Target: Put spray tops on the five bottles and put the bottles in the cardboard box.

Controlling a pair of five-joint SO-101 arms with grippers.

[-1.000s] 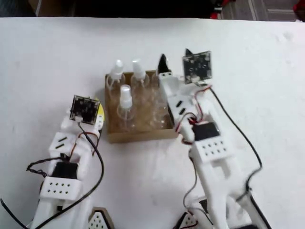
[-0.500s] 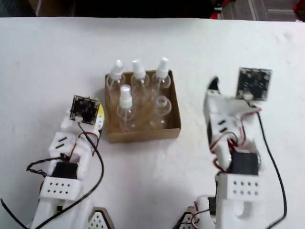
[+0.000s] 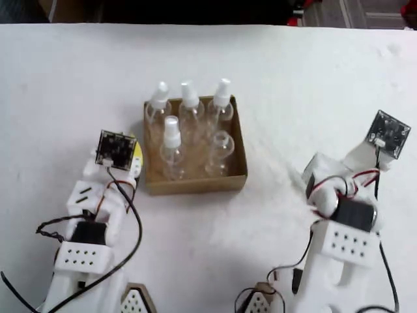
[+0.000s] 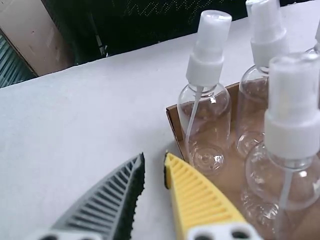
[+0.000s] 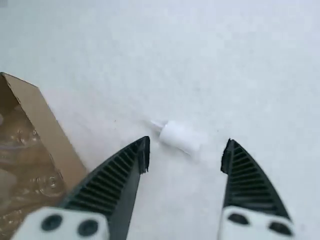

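Bright, even light from above. White table (image 3: 313, 78) washed out, nearly blown in the right wrist view; loose spray top (image 5: 180, 136) barely stands out against it. Faint soft shadows along the cardboard box (image 3: 195, 184). Small glints on the clear bottles (image 4: 205, 120). Room behind is dark.

Glossy all round on the clear plastic bottles (image 4: 205, 125), glinting against the matt, fibrous brown cardboard box (image 3: 195, 184), and their fitted white plastic spray tops (image 4: 209, 47) look smooth and satiny. The white table (image 3: 313, 78) reads matt and faintly grainy under the loose white plastic spray top (image 5: 180, 136). Ribbed matt plastic on the left gripper (image 4: 154, 161), grey and yellow, with ribbed black plastic on the right gripper (image 5: 186, 146).
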